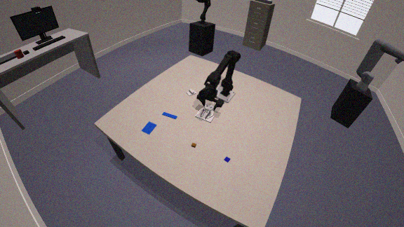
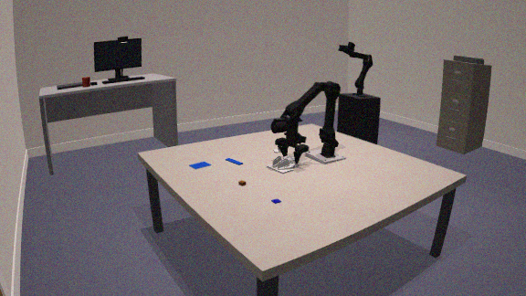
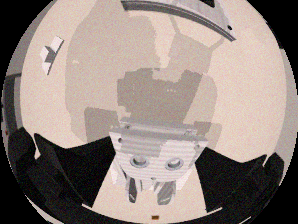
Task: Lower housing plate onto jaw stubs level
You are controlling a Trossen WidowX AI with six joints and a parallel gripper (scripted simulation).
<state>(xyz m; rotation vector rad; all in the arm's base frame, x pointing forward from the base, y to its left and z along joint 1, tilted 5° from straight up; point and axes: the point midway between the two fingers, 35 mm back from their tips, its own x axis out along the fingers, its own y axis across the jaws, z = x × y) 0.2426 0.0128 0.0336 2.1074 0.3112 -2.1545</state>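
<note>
In the top view, the black metal gripper (image 1: 210,104) (image 2: 290,157) (image 3: 157,143) is over the white jaw assembly (image 1: 204,115) (image 2: 282,167) on the pale table (image 1: 245,140) (image 2: 347,196) (image 3: 250,100); the lowering step seems in hand.

In the exterior view, the fingers point down beside the assembly, low over the table.

In the wrist view, the white housing plate with two round holes (image 1: 210,104) (image 3: 155,154) is gripped between the widely spaced fingers, above the two grey jaws. Next, it probably needs aligning with both stubs, level lowering, then release; seating cannot be confirmed.
</note>
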